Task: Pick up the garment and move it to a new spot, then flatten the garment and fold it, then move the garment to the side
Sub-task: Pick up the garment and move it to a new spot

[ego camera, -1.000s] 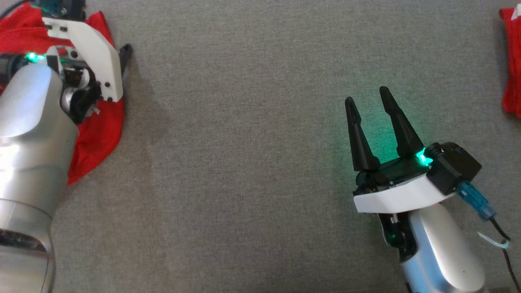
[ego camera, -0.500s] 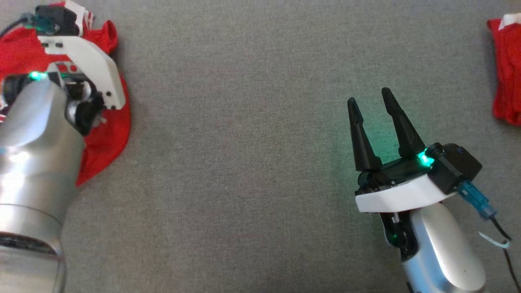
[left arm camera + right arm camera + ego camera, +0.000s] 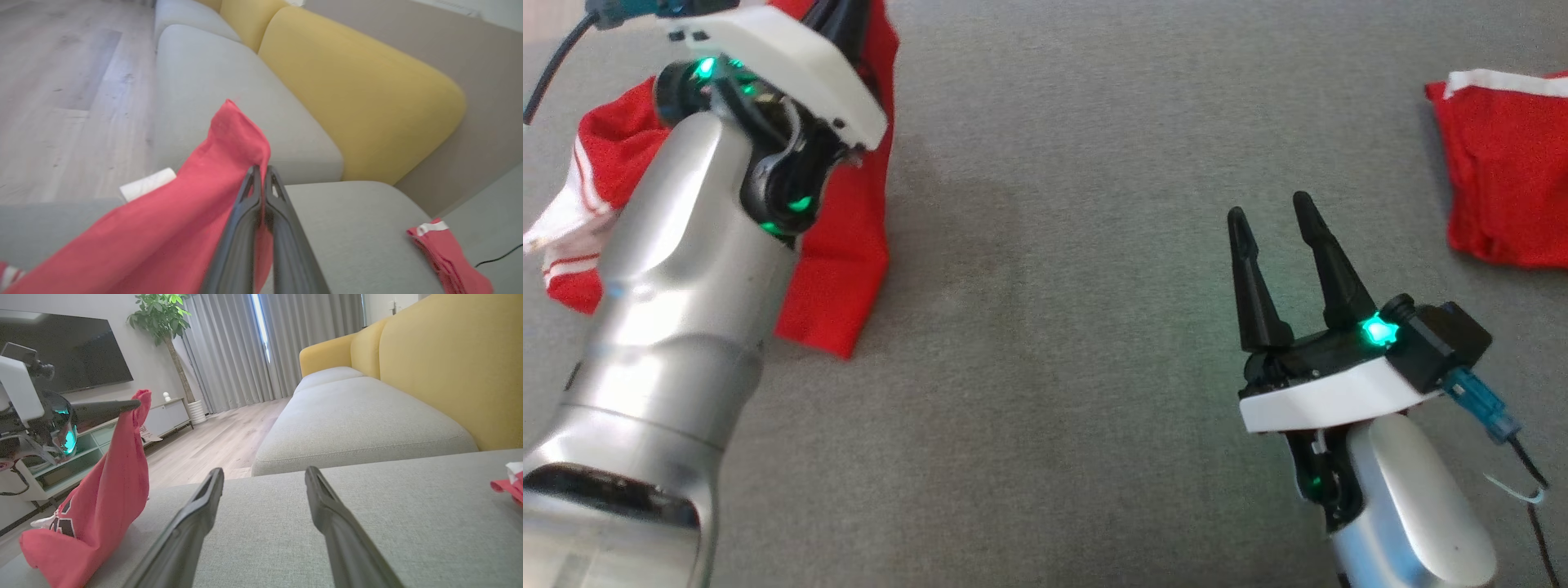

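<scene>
Over grey cushion [image 3: 1045, 245], left tool [image 3: 260, 171] pinches red garment [image 3: 163, 228] aloft; right tool [image 3: 1268, 206] stands spread, empty.

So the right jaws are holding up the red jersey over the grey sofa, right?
No, it's the left jaws: they are shut on the red jersey, holding it up over the grey sofa. The left wrist view shows it.

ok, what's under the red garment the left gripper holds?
Grey cushion; the garment hangs from the left gripper, its lower end bunched on the cushion. Anything beneath that bunch is covered.
</scene>
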